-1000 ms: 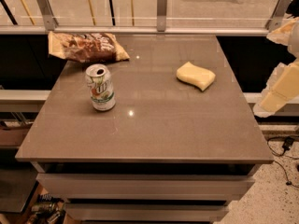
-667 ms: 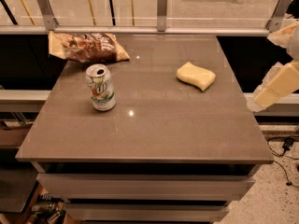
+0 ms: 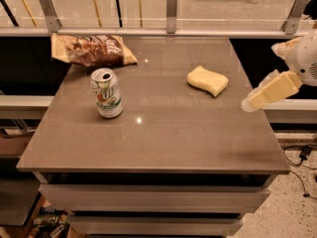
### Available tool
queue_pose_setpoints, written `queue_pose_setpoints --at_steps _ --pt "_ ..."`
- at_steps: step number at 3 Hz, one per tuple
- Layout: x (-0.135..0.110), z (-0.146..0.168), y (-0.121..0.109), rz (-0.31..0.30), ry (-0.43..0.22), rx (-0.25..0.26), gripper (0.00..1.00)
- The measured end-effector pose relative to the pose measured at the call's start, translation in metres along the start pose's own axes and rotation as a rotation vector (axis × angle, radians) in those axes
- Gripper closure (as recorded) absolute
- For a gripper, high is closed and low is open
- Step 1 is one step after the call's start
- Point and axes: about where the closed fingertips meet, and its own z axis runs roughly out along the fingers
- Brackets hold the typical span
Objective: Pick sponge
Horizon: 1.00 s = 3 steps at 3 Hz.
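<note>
A pale yellow sponge (image 3: 208, 81) with wavy sides lies flat on the right far part of a grey-brown tabletop (image 3: 173, 143), touching nothing else. To its right, just past the tabletop's right edge and a little nearer, hangs the robot's gripper (image 3: 261, 76). Its two pale fingers are spread wide and have hold of nothing. The lower finger (image 3: 271, 89) slants down and to the left toward the tabletop's edge, and the upper one shows beside the white rounded wrist (image 3: 306, 58). The gripper is near the sponge but clear of it.

Well to the left of the sponge, a soda can (image 3: 106, 93) stands upright on the tabletop, its top open. Beyond the can, at the far left corner, a crinkled brown-and-tan snack bag (image 3: 91, 49) lies flat, one end reaching over the left edge.

A glass rail on metal posts (image 3: 171, 6) runs along the far side. Pale shelves (image 3: 153, 197) sit beneath the tabletop, and a black cable (image 3: 302, 155) trails across the speckled floor at the near right.
</note>
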Motion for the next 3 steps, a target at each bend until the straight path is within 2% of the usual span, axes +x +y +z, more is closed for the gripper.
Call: queue_pose_setpoints --at_steps 3 --pt "0.011 0.063 -0.01 0.101 -0.141 0.008 0.0"
